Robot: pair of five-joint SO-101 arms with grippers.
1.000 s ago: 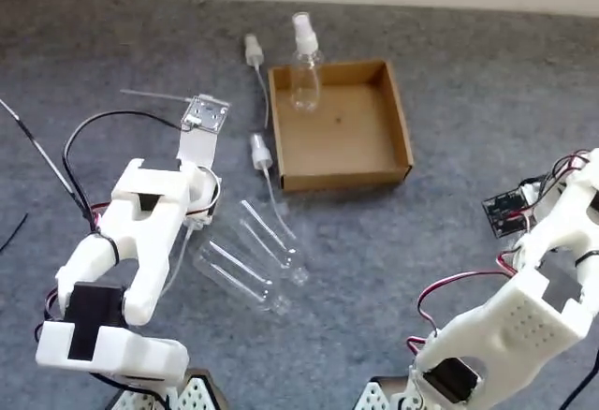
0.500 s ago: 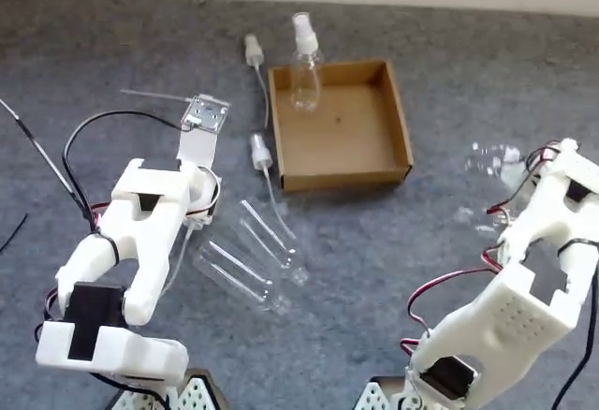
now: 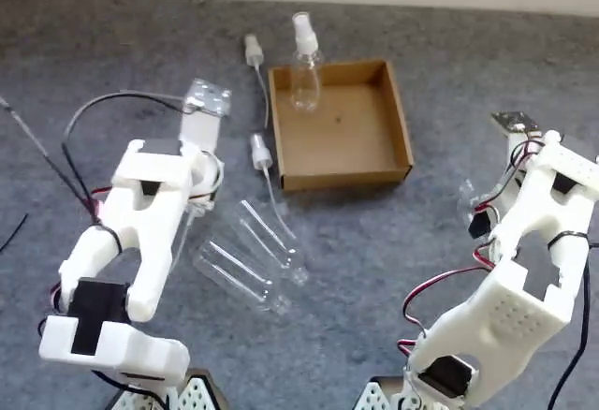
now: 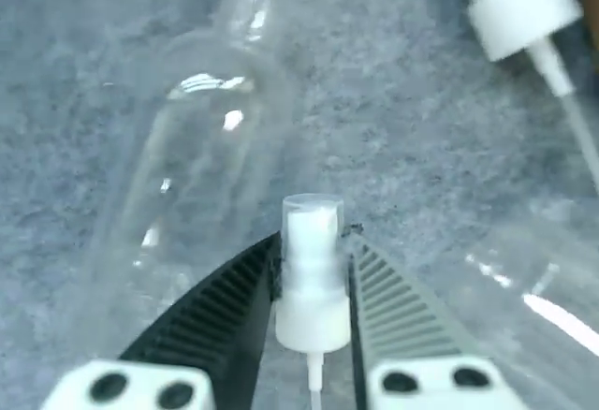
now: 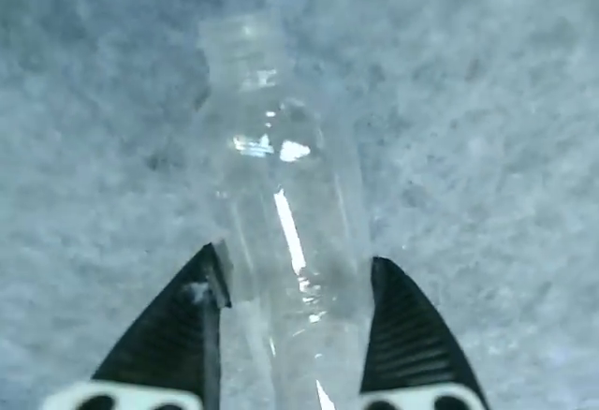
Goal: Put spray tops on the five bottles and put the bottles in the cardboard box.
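Spray top (image 4: 312,284) pinched in left jaws, closed on it, over desk (image 3: 468,54) left of cardboard box (image 3: 404,139). Right jaws closed around clear bottle (image 5: 285,232), right of box. Capped bottle (image 3: 305,78) lies in box's far-left corner; bare bottles (image 3: 245,274) lie on desk nearer than box.

High view down over table (image 3: 468,54), fixed; wrist views close — downward
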